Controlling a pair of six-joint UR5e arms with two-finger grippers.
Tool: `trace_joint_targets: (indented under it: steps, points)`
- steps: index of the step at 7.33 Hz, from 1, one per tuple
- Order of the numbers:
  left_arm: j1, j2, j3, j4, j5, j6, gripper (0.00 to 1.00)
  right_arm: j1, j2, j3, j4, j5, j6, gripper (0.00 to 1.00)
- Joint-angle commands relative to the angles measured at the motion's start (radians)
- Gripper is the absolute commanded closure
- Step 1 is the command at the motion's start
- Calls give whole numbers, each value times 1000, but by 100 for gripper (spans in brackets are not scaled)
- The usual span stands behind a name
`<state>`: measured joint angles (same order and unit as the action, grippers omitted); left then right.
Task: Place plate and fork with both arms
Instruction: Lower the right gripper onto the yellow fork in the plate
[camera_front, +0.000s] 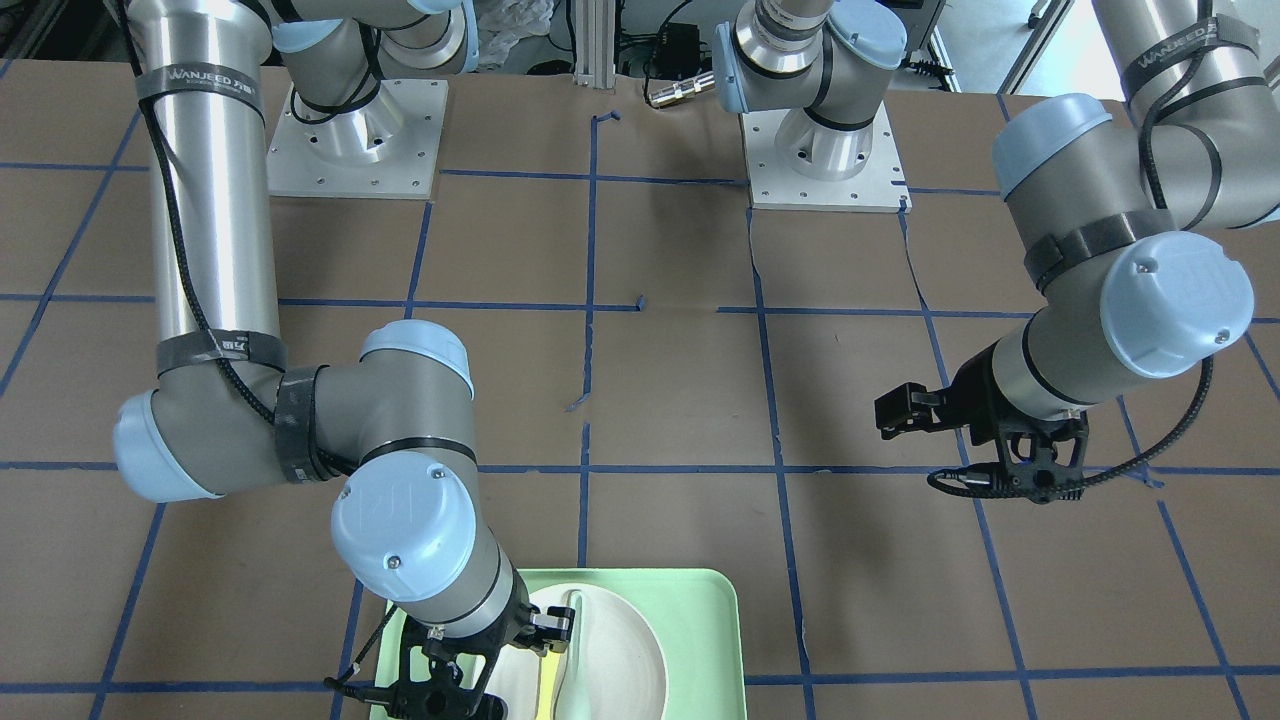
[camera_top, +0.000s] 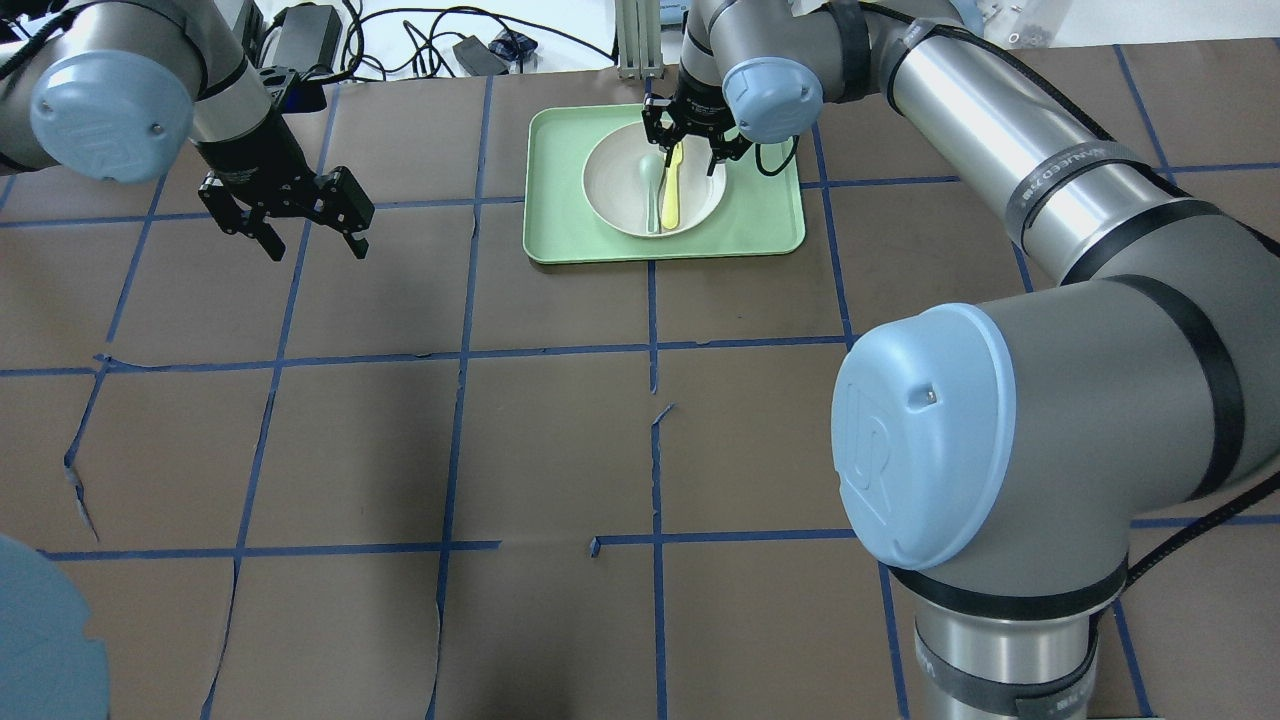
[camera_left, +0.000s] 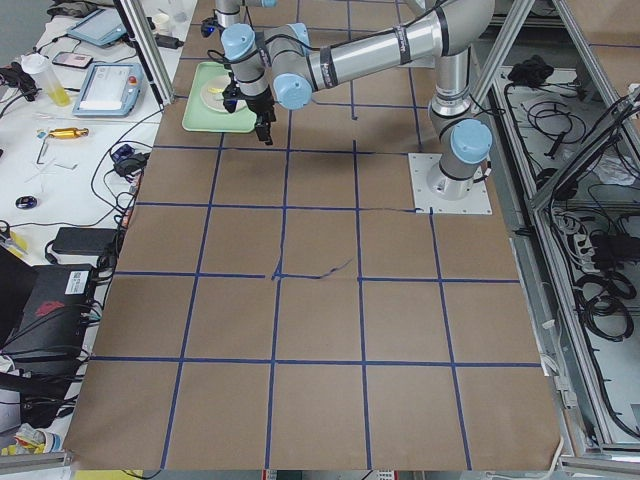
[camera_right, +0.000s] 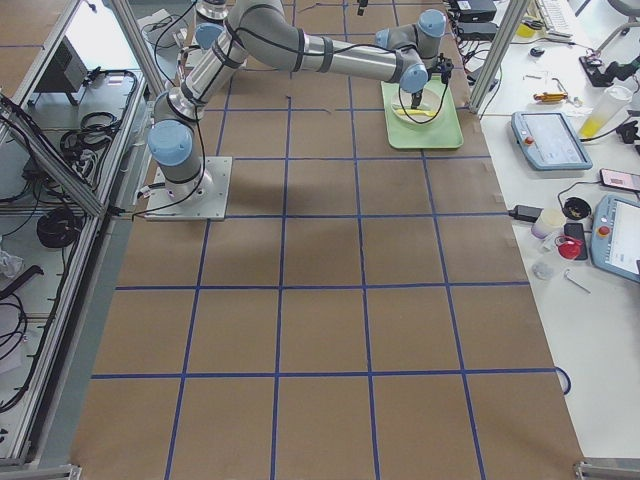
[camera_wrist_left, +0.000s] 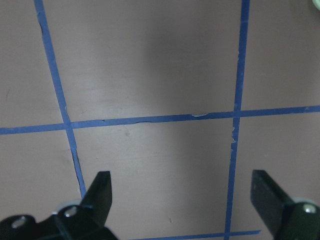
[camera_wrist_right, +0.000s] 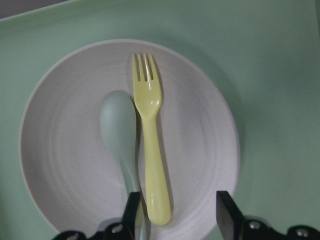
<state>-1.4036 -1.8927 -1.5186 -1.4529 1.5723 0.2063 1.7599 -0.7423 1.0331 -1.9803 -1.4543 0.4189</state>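
The off-white plate sits on the light-green tray at the table's far middle. The yellow fork lies in the plate beside a pale grey-green spoon. My right gripper is open and hangs low over the plate's far edge. In the right wrist view its fingers straddle the handle end of the fork, without closing on it; the plate fills that view. My left gripper is open and empty above bare table, left of the tray; the left wrist view shows only brown paper.
Brown paper with blue tape lines covers the table. The tape has breaks and loose ends near the middle and at the left. The right arm's big elbow looms over the near right. Cables lie beyond the far edge.
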Motion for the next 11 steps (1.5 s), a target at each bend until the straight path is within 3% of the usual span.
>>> trace_joint_targets:
  steps: [1, 2, 8, 11]
  points:
    - [1, 7, -17, 2, 0, -4, 0, 1, 17, -8, -18, 2, 23, 40]
    - [0, 9, -29, 2, 0, -1, 0, 4, 44, -8, -41, 2, 29, 48]
    - [14, 7, -69, 55, 2, 7, 0, 26, 75, -7, -54, 6, 32, 44]
    - [17, 7, -78, 86, 2, 10, 0, 27, 67, -1, -51, -44, 31, 44]
